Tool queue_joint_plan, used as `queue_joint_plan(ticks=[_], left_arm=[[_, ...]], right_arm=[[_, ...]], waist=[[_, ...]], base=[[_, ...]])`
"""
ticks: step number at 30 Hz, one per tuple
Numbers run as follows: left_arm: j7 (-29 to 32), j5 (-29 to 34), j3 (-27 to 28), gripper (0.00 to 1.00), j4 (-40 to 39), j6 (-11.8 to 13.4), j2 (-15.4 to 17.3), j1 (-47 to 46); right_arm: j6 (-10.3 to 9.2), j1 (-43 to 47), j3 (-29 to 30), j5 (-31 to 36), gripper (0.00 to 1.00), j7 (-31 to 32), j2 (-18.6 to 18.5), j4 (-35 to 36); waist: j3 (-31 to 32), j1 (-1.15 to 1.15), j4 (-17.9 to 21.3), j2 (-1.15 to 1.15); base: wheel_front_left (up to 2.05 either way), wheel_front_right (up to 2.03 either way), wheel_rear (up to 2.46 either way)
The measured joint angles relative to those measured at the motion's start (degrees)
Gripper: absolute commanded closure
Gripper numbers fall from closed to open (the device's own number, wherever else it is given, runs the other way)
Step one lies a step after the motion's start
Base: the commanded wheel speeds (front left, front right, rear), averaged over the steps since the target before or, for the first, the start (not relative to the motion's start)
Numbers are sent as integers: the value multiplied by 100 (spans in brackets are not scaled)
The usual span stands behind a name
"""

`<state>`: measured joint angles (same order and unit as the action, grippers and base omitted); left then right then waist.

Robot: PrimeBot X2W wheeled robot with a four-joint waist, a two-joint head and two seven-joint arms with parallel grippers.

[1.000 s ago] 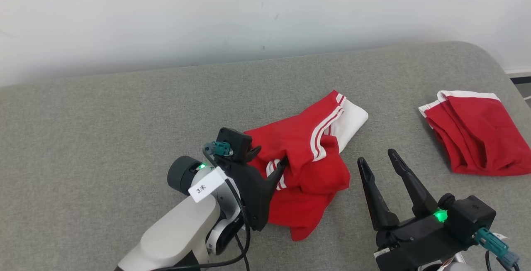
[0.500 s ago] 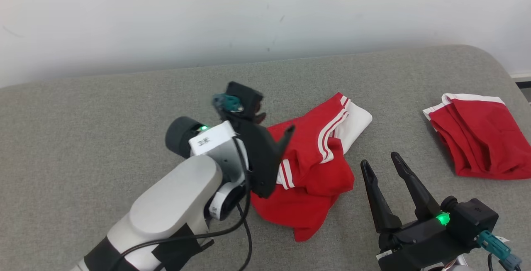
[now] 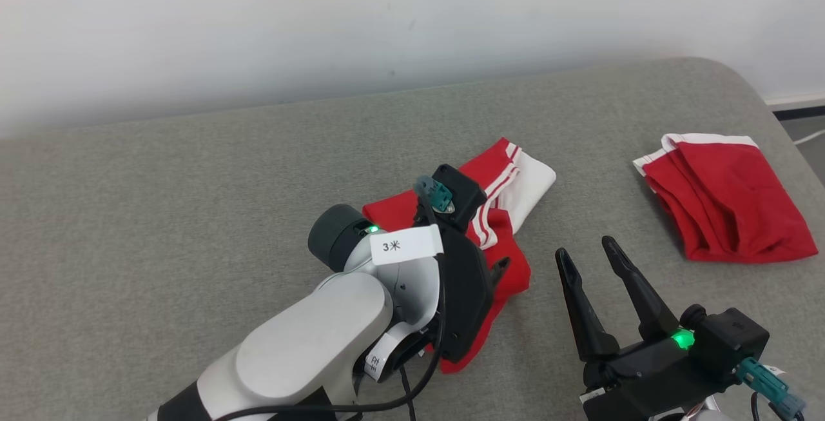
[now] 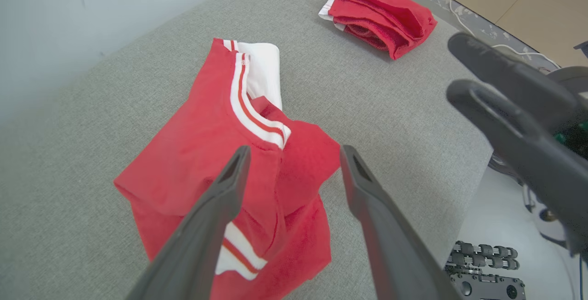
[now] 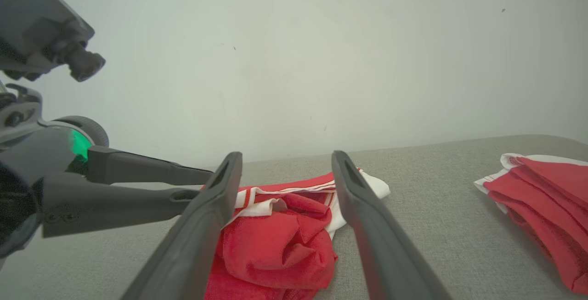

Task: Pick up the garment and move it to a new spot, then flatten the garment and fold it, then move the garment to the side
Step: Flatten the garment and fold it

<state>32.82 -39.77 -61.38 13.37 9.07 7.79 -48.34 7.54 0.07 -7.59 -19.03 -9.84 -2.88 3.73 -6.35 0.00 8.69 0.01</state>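
Having lifted off and swung back, the left claw [image 4: 291, 153], spread wide and empty, now hangs over the crumpled red garment [image 4: 197, 153] lying on the surface [image 3: 193, 215] just below its tips, so the pick-up likely restarts; the right claw [image 3: 583, 247] waits alongside, also spread.

Bright even light, soft shadows, wide-angle distortion

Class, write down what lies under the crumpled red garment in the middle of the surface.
The grey fabric surface shows around the garment's edges, so it lies on that. The patch directly beneath, and the garment's lower folds, are covered; nothing else can be confirmed there.
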Motion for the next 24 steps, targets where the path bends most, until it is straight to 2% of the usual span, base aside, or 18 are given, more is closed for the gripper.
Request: queue_joint_plan(ticks=[11, 15, 17, 18, 20, 21, 22, 24], left_arm=[[-8, 189, -44, 0, 381, 248, 85, 0], [-9, 135, -9, 0, 482, 245, 87, 1], [-66, 114, 23, 32, 523, 243, 79, 2], [-94, 65, 46, 55, 538, 229, 70, 2], [-169, 20, 86, 71, 560, 201, 48, 2], [-181, 8, 100, 91, 569, 198, 36, -2], [-197, -5, 109, 100, 582, 191, 30, -3], [-236, -15, 133, 100, 611, 154, 24, -11]], right_arm=[[0, -61, -10, -22, 0, -80, -1, -68], [0, -63, -21, -22, 0, -90, -1, -71], [0, -67, -19, -22, 0, -110, -1, -76], [0, -73, -20, -22, 0, -110, -1, -82], [0, -91, -21, -22, 0, -111, -1, -96], [0, -98, -23, -22, 0, -111, -1, -99], [0, -102, -27, -23, 0, -112, -1, -104], [0, -113, -38, -23, 0, -111, -1, -119]], waist=[[-153, 0, 284, 0], [-200, 0, 320, 0], [-223, 0, 324, 0], [-231, 0, 324, 0], [-244, 0, 320, 0], [-247, 0, 316, 0], [-250, 0, 314, 0], [-250, 0, 312, 0]], base=[[0, 0, 0], [0, 0, 0], [0, 0, 0], [0, 0, 0], [0, 0, 0], [0, 0, 0], [0, 0, 0], [0, 0, 0]])
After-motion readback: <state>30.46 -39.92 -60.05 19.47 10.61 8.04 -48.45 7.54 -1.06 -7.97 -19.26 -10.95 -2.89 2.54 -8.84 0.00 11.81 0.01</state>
